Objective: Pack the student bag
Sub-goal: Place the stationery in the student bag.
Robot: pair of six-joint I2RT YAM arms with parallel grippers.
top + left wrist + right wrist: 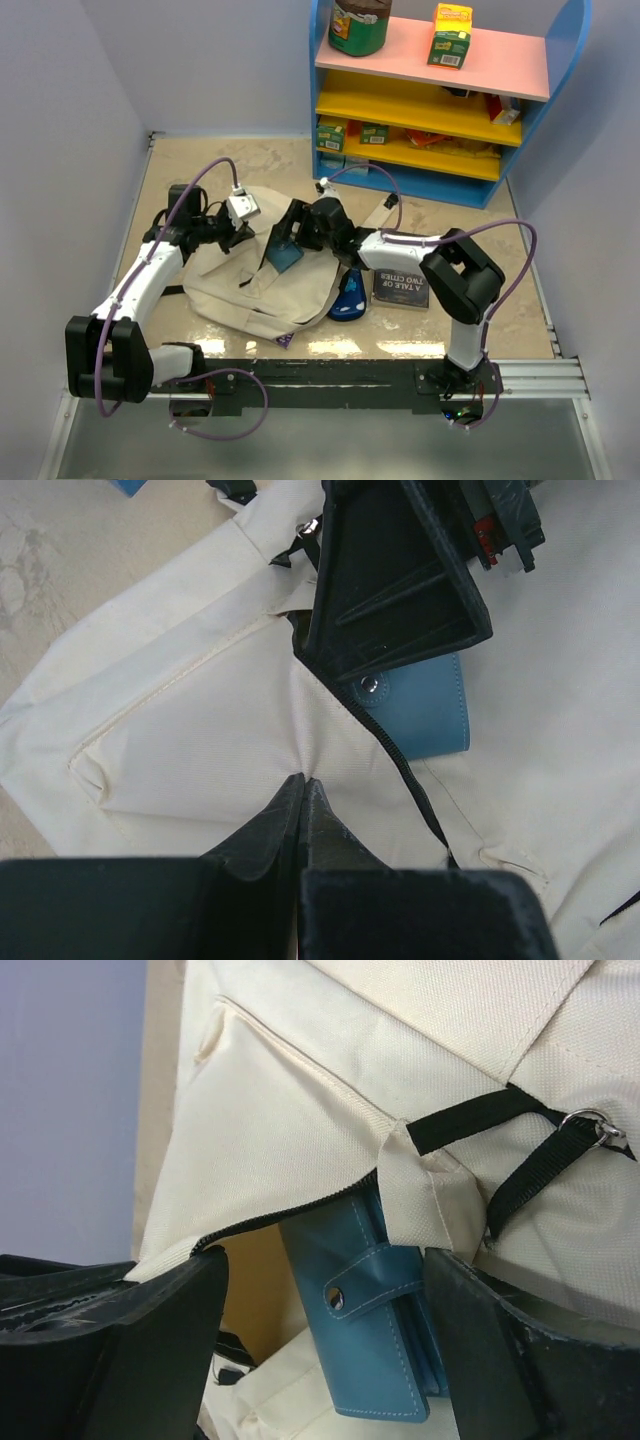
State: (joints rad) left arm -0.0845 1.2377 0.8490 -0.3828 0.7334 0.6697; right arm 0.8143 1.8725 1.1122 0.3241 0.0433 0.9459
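I am pinching a fold of the student bag [250,290] with my left fingers [303,788], clenched tight on the canvas just beside the zip. I am lifting that edge so the mouth gapes instead of sagging shut. The bag is lying slumped on the bench [200,170] between my two arms, its opening facing my right side. My right fingers [292,235] are standing spread wide at that opening, one on each side of the blue wallet [370,1350] and gripping nothing. The wallet is sitting upright, partly inside the zip slot with its snap tab showing outside. I judge it is only half packed, propped by the lining, and needing a push deeper before my left side is letting the canvas go.
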